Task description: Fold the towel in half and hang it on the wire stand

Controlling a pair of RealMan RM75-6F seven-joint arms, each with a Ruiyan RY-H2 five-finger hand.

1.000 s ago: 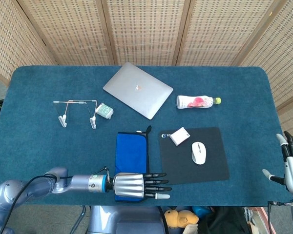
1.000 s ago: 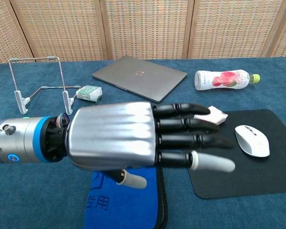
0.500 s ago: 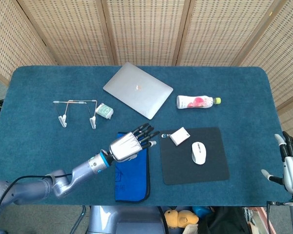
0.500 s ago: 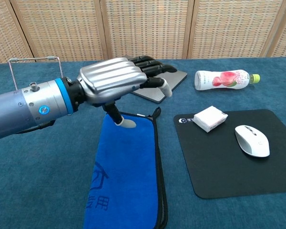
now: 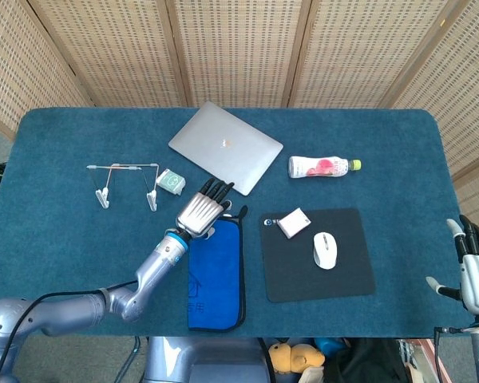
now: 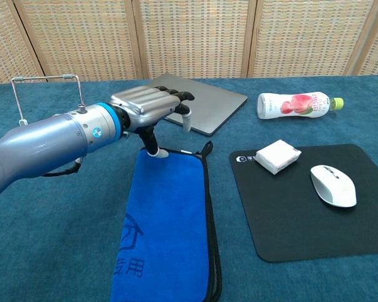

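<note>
Currently, from left to right:

Wire stand [image 5: 126,182]: seen upright on the bench [image 5: 56,144] at the left, with white feet; in the chest view only its top loop and one side show, behind the left arm.

Small packet [image 5: 171,182]: a green-and-white pack is laid just beside the stand's right foot.

Left robot hand [image 5: 200,211]: held over the far end of the towel, palm down, fingers apart and stretched toward the laptop. Nothing is gripped. In the chest view the thumb tip [image 6: 154,152] is seen at the towel's far edge; whether it is actually touching the cloth cannot be told.

Towel [image 5: 215,273]: a blue cloth is spread flat and lengthwise on the bench, near the front edge, between the stand and the mouse pad. It is edged in black, with a small loop at its far right corner.

Laptop [image 5: 225,147]: closed, silver, set at an angle behind the towel.

Mouse pad [image 5: 351,273]: black, just right of the towel, apart from it. A small white box [image 5: 294,223] is placed on its far left corner and a white mouse [image 5: 325,250] near its middle.

Bottle [image 5: 322,167]: laid on its side behind the pad, pink label, green cap to the right.

Right robot hand [image 5: 477,273]: seen at the right edge of the head view, off the bench, fingers pointing forward and spread, empty.
</note>
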